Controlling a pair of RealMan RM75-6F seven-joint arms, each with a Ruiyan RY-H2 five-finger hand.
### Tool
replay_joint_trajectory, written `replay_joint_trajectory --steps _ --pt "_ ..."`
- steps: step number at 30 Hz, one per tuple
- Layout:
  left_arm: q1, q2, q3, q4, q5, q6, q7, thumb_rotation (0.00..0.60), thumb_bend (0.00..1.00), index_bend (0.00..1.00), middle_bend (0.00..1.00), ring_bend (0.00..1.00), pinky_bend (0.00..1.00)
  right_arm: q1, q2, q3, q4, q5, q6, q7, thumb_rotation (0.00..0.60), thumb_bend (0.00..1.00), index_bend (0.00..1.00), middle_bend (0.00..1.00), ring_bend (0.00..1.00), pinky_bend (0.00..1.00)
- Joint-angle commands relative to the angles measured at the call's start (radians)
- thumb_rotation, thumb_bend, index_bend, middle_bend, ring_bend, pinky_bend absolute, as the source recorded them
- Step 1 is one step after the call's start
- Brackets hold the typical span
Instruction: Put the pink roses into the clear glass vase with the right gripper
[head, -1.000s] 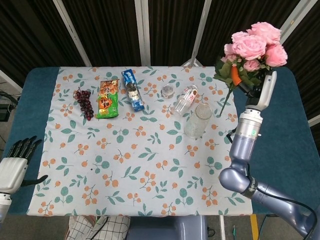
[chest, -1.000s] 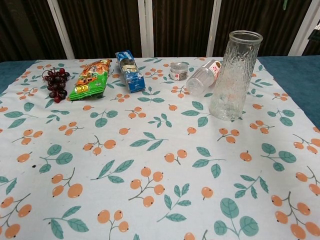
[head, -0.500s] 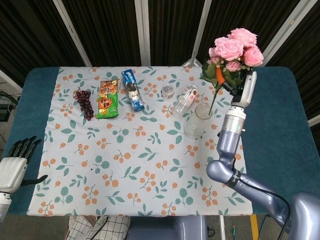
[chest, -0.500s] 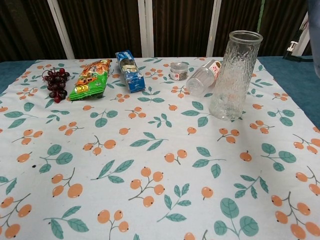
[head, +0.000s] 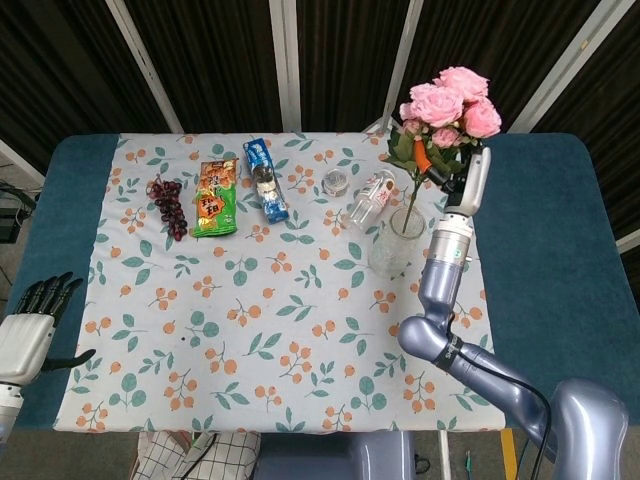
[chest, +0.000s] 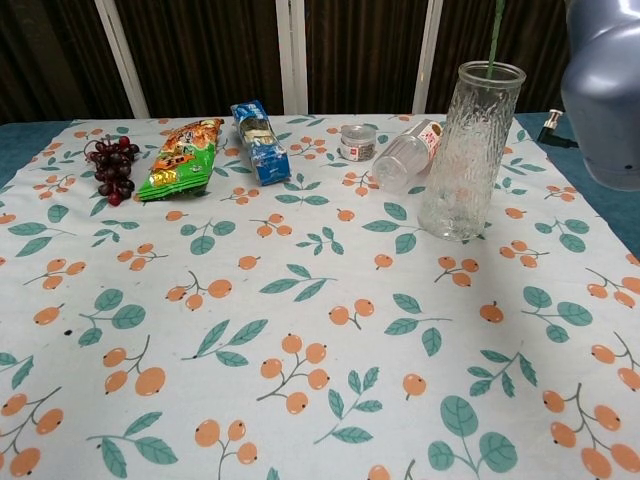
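Note:
The pink roses (head: 444, 100) are a bunch with green leaves, held up high at the table's far right by my right hand (head: 446, 172), which grips the stems. Their green stem (chest: 493, 35) hangs straight down over the open mouth of the clear glass vase (chest: 468, 150), and its tip seems just inside the rim. The vase (head: 397, 243) stands upright on the floral cloth. My left hand (head: 30, 335) rests off the near left corner with fingers apart, holding nothing.
A clear plastic bottle (chest: 405, 155) lies on its side just left of the vase, with a small clear jar to its left. Further left lie a blue biscuit pack (chest: 258, 141), a green snack bag (chest: 179, 157) and dark grapes (chest: 112, 167).
My right arm has carried the roses leftward and down from the far right edge to above the vase. The stem now shows at the vase mouth in the chest view. The left hand is still.

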Motion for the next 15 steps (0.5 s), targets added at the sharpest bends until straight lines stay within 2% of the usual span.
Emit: replay_joint_trajectory --steps 1,15 --pt "0.0 0.0 0.001 -0.001 0.001 0.0 -0.001 0.6 0.0 0.0 0.0 0.0 0.0 -0.006 -0.002 -0.002 -0.001 0.002 0.001 0.0 0.6 0.31 0.42 0.52 0.42 0.22" --pt "0.001 0.001 0.007 -0.001 0.018 0.009 -0.007 0.6 0.0 0.0 0.0 0.0 0.0 -0.108 0.02 -0.045 -0.166 -0.026 0.08 -0.029 0.6 0.31 0.4 0.51 0.41 0.22"
